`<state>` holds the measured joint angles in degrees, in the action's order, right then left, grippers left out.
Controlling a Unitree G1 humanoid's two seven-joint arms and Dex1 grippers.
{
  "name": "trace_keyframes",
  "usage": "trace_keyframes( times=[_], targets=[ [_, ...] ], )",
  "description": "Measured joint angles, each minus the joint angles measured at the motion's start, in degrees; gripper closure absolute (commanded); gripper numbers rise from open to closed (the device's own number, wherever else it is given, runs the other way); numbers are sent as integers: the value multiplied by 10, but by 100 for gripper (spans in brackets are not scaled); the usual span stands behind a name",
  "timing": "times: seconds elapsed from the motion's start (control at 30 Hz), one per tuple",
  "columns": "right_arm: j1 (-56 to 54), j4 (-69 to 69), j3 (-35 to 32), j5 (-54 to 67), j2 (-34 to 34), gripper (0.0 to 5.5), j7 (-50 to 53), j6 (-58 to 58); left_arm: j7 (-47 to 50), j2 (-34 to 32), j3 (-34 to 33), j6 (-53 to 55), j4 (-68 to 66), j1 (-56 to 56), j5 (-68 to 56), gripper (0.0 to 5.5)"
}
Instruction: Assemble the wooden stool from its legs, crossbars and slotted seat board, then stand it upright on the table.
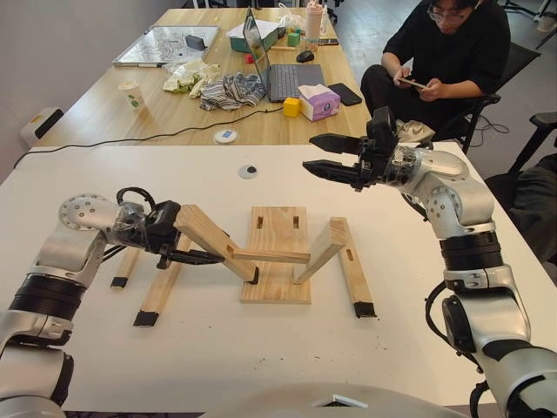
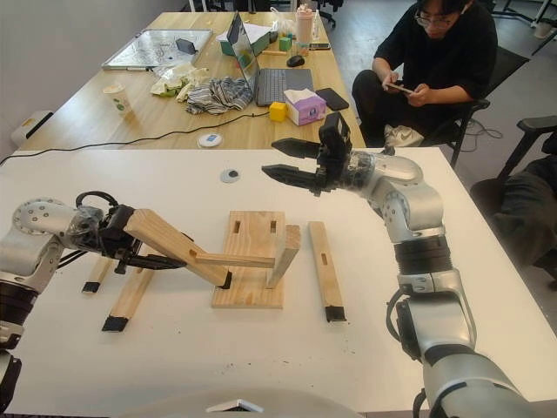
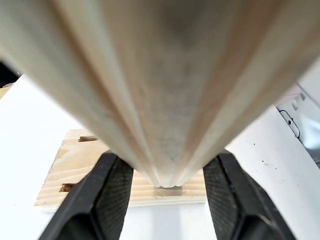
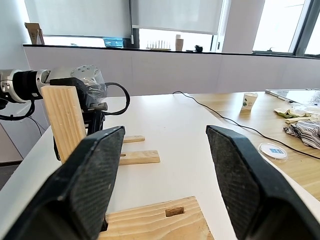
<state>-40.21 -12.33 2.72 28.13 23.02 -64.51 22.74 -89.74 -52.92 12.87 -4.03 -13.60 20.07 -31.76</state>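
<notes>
My left gripper [image 1: 180,251] is shut on a wooden leg [image 1: 209,237], which slants down onto the slotted seat board [image 1: 280,219] lying flat mid-table. A crossbar [image 1: 271,256] joins that leg to a second leg [image 1: 320,252] leaning over the board's right edge. In the left wrist view the held leg [image 3: 165,75] sits between the black fingers [image 3: 107,195]. Another leg [image 1: 354,279] lies right of the board, and two more legs [image 1: 159,292] [image 1: 126,266] lie to its left. My right gripper [image 1: 310,153] hangs open and empty above the table behind the board.
A small round whitish object [image 1: 249,171] with a black spot lies on the white table behind the board. A wooden table [image 1: 104,113] beyond carries a laptop [image 1: 283,74], a tissue box [image 1: 319,103], a cup and clutter. A seated person [image 1: 444,61] is at the back right.
</notes>
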Motion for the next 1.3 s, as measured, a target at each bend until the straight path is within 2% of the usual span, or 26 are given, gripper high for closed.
trace_keyframes(
  times=[0.37,0.6,0.83,0.97,1.07,1.2,1.3],
  targets=[
    [7,-18,0,-11,1,251,-2,-14,31,6,-8,1,37,-27,19,349],
    [7,-25,1,-23,1,251,2,-27,53,15,20,62,68,15,43,349],
    [-7,-81,7,-91,6,251,32,-50,107,15,34,130,124,19,44,349],
    [-122,-98,0,-101,28,251,70,58,147,16,43,166,159,14,44,349],
    [-242,-80,12,-96,73,251,36,183,184,21,51,195,186,12,42,349],
    [-322,48,82,-11,149,251,-107,368,214,31,55,214,197,8,41,349],
    [-329,134,160,9,165,251,-165,418,244,41,63,231,202,8,41,349]
  ],
)
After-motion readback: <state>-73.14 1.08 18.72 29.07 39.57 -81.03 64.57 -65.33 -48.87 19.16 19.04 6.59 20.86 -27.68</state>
